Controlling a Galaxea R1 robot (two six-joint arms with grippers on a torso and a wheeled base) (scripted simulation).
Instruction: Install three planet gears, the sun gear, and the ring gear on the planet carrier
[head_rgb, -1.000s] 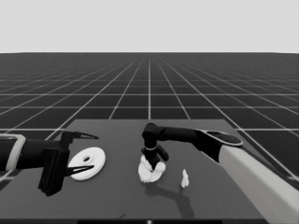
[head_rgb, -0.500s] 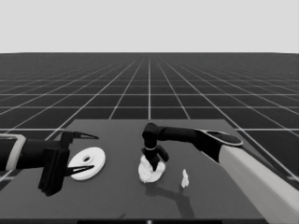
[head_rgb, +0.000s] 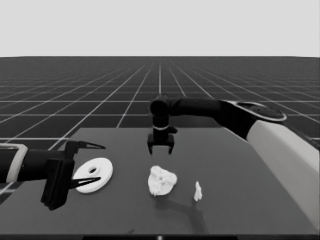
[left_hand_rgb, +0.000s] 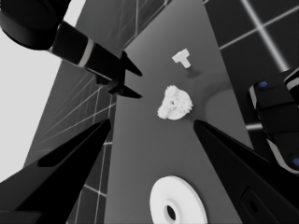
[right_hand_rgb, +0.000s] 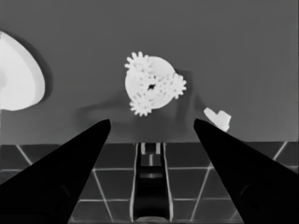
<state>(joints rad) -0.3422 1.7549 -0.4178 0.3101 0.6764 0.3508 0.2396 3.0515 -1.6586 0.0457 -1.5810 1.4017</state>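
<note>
The smaller round part (head_rgb: 162, 181) lies mid-table with toothed gears on it. In the right wrist view three gears (right_hand_rgb: 175, 85) ring a middle one on that part (right_hand_rgb: 148, 88). My right gripper (head_rgb: 160, 149) hangs open above and behind it, touching nothing. The larger round part (head_rgb: 95, 174) lies flat at the table's left, under the fingers of my waiting left gripper (head_rgb: 91, 165), which is open and not holding it. The left wrist view shows the geared part (left_hand_rgb: 175, 102), the larger round part (left_hand_rgb: 178, 205) and the right gripper (left_hand_rgb: 130, 82).
A thin white piece (head_rgb: 198, 191) stands just right of the geared part, near the table's front edge; it also shows in the right wrist view (right_hand_rgb: 217, 118). The right arm's pale grey part fills the lower right corner of the head view.
My right gripper has risen off the geared part and drawn back toward the table's far side, open. The gears stay on the smaller round part. The left arm has not moved.
</note>
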